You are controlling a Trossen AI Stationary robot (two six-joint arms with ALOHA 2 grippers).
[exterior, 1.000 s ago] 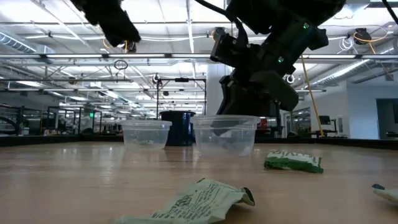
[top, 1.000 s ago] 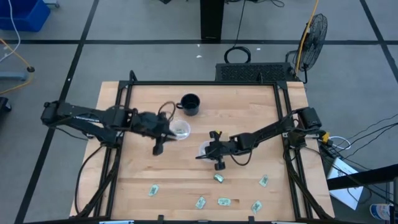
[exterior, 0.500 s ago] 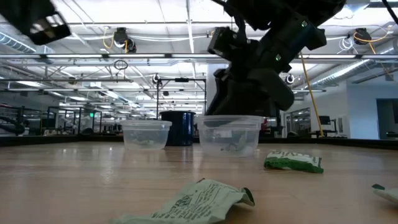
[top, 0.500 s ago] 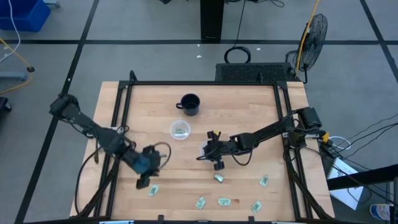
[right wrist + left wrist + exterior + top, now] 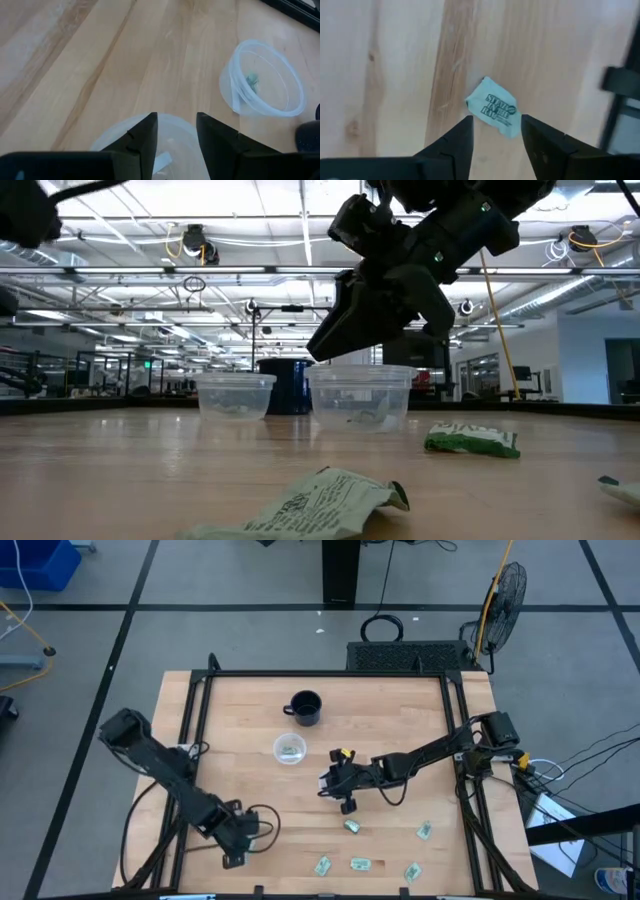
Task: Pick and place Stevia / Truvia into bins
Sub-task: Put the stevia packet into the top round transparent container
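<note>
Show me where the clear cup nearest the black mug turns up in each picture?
High view: the clear cup is at table middle, just below the black mug.
Low view: the left one of the two cups.
Right wrist view: the farther cup, a packet inside.
Left wrist view: not in it.
Shared landmark: the second clear cup beside it, on the right in the low view and close between the fingers in the right wrist view.

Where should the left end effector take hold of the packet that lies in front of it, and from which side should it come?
The packet lies flat on the table, tilted, with nothing touching it. I would bring the left end effector, whose fingers are open, straight down from above and close it across the packet's short width, near the middle. Being thin, it may need pressing against the wood.
</note>
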